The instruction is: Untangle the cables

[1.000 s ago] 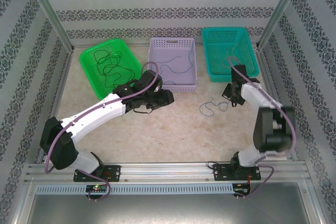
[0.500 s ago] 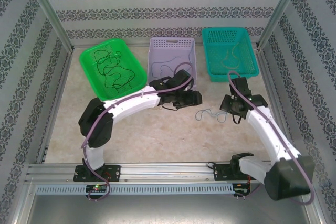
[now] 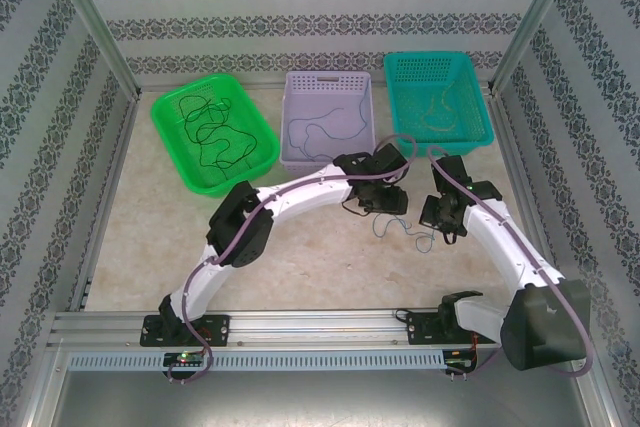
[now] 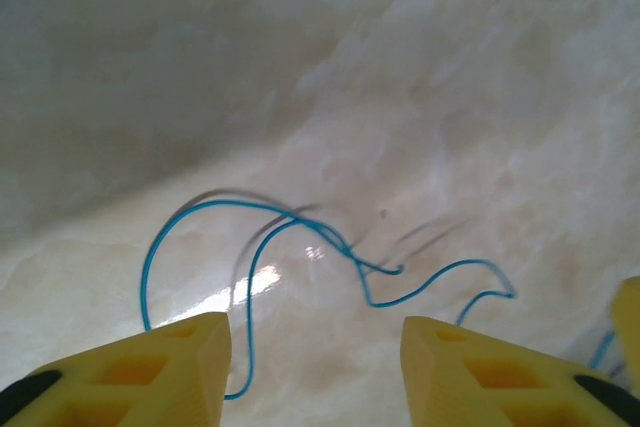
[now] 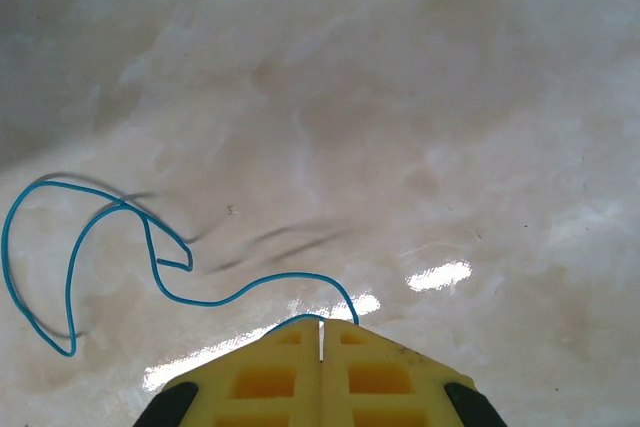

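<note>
- Marble-patterned table (image 3: 300, 267) carries everything: three baskets stand along its far edge, and the work is in the open middle.
- Green basket (image 3: 165, 117) holds a dark cable (image 3: 215, 137), the lavender basket (image 3: 330, 79) holds a second thin cable (image 3: 318, 132), and the teal basket (image 3: 430, 59) holds a tan cable (image 3: 440, 107). Each lies alone in its basket, so these look sorted already.
- Left arm (image 3: 290, 192) has swung within the last second from beside the green basket, past the lavender one, into the right half of the table. The right arm (image 3: 510, 247) has moved toward the near edge. Both now converge on the one cable left on the table, which I read as the last piece being taken up.
- Left fingers (image 3: 378, 205) are spread with nothing between them, low over the table.
- Right fingers (image 5: 320, 332) are clenched tight, pinching one end of the blue cable (image 5: 215, 302), which runs straight into their seam.
- Blue cable (image 3: 400, 230) lies in loose curves on the table between the two sets of fingers. In the left wrist view it curls just ahead of the spread tips, one strand dipping toward the gap. In the right wrist view it trails left from the pinch into a hooked loop.
</note>
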Action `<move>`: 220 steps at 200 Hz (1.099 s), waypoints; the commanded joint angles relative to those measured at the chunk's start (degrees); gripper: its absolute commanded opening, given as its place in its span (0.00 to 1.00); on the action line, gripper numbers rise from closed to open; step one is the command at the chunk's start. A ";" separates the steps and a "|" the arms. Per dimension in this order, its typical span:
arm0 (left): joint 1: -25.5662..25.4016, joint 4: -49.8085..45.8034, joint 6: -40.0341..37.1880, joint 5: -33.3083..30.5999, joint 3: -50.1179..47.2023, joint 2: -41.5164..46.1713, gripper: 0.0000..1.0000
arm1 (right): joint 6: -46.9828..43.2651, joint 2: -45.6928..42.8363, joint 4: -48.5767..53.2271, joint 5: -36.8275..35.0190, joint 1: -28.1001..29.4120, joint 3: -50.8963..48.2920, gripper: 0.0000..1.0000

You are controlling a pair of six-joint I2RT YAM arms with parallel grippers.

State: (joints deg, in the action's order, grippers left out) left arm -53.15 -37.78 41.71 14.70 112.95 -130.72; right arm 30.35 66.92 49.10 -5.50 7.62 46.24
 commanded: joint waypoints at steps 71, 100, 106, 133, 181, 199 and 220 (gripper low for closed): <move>-0.55 -5.84 -16.13 -8.68 1.06 -4.20 0.57 | 2.32 3.13 -1.46 1.83 -2.32 0.42 0.00; -1.47 -5.55 -19.92 -8.57 3.67 -6.75 0.62 | 2.01 3.14 -1.14 1.93 -2.90 0.80 0.00; -1.60 -5.76 -20.48 -8.73 4.34 -7.49 0.62 | 1.95 3.13 -1.16 2.01 -3.09 0.86 0.00; -2.13 -6.51 -22.06 -10.73 7.74 -10.49 0.62 | 1.49 3.06 -1.11 2.26 -3.79 1.26 0.00; -2.30 -7.13 -22.58 -11.44 10.97 -14.21 0.43 | 1.69 3.32 -1.47 3.22 -4.52 2.22 0.00; -2.40 -6.72 -21.68 -11.18 9.24 -13.62 0.40 | 1.50 3.39 -1.40 3.17 -4.78 2.61 0.00; -2.58 -4.77 -21.26 -10.59 6.79 -11.80 0.31 | 1.38 3.53 -1.38 2.86 -5.24 2.72 0.00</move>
State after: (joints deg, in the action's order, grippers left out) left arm -54.48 -45.06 20.58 2.48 122.89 -142.02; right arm 31.70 69.87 47.35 -2.68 3.31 47.42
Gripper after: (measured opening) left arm 0.355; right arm 0.063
